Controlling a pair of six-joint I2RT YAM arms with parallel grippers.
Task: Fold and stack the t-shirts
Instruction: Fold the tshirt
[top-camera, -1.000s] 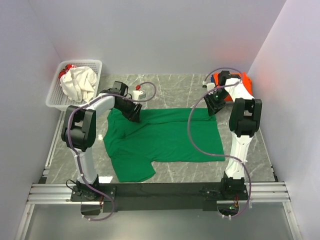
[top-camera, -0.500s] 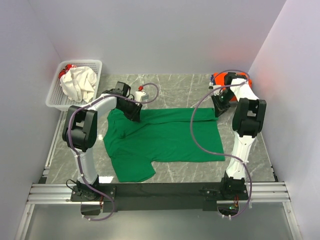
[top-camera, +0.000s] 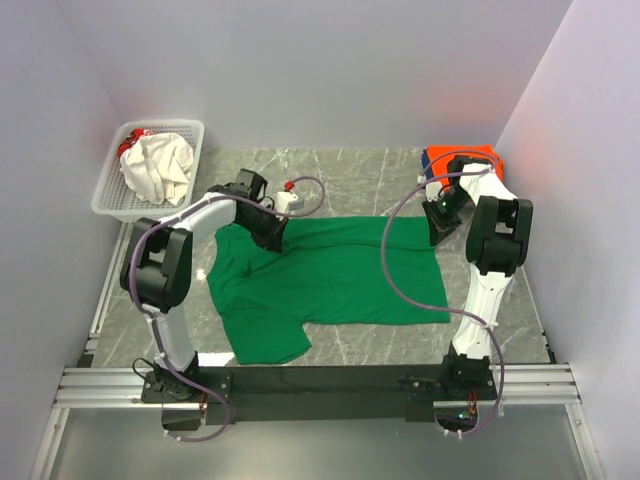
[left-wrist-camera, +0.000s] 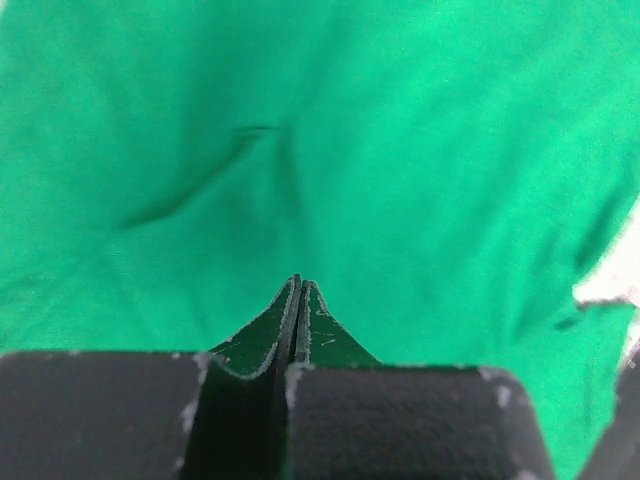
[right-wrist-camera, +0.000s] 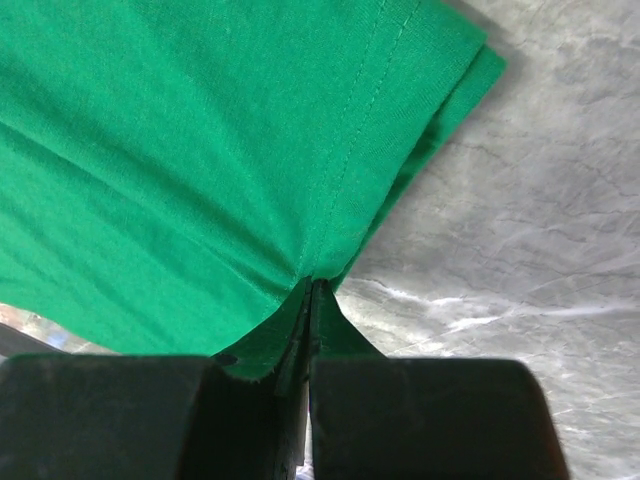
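A bright green t-shirt (top-camera: 330, 275) lies spread flat on the marble table, collar to the left. My left gripper (top-camera: 272, 238) is just above it, in from its far edge near the collar. In the left wrist view its jaws (left-wrist-camera: 297, 283) are shut, tips just above the green cloth (left-wrist-camera: 400, 150). My right gripper (top-camera: 436, 232) sits at the shirt's far right corner. The right wrist view shows that gripper (right-wrist-camera: 311, 285) shut on the hem, with creases in the cloth (right-wrist-camera: 180, 150) running into the tips. An orange t-shirt (top-camera: 478, 153) lies at the back right. A cream-white t-shirt (top-camera: 160, 165) fills the basket.
The white lattice basket (top-camera: 165, 124) stands at the back left, with something red beside the white shirt. Walls close in the table on the left, back and right. Bare marble (top-camera: 340, 180) shows behind the green shirt.
Both grippers have gone from open to shut, the right one on the green shirt's hem, the left one above the cloth. The right one moved right onto the corner; the left one shifted slightly right.
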